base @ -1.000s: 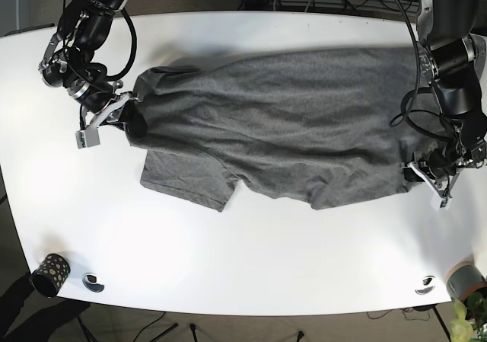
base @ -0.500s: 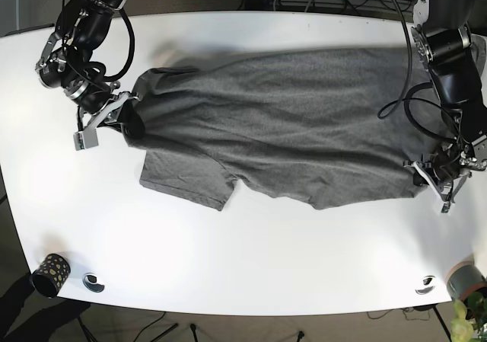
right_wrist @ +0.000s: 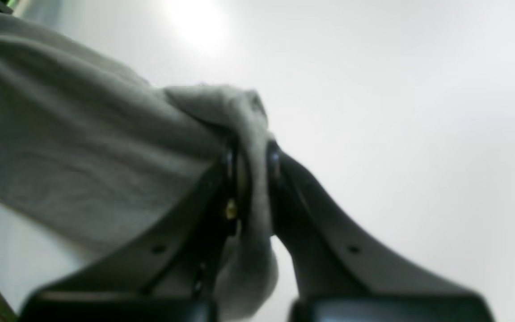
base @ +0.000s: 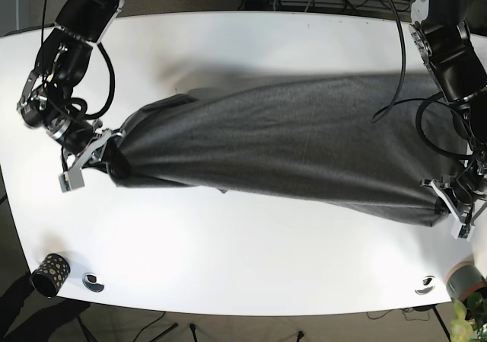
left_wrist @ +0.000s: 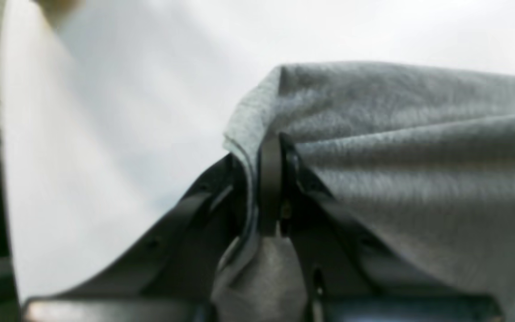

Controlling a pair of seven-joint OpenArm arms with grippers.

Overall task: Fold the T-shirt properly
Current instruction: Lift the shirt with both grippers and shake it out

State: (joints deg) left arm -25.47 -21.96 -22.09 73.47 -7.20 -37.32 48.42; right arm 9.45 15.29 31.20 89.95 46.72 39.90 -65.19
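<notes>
A dark grey T-shirt (base: 289, 151) stretches across the white table (base: 251, 258), pulled taut and bunched between both grippers. My left gripper (base: 450, 205) at the base view's right is shut on the shirt's corner; the left wrist view shows the cloth (left_wrist: 396, 147) pinched between its black fingers (left_wrist: 270, 188). My right gripper (base: 100, 159) at the base view's left is shut on the other end; the right wrist view shows fabric (right_wrist: 105, 147) clamped between its fingers (right_wrist: 230, 179).
A patterned black cup (base: 49, 272) stands at the front left corner. Two small round fittings (base: 93, 282) (base: 426, 284) sit near the front edge. A grey pot with a plant (base: 466, 285) is at the front right. Cables lie behind the table.
Both grippers have moved upward, dragging the shirt with them. The flat shirt has lifted and bunched into a taut band; the sleeve at the front is folded under.
</notes>
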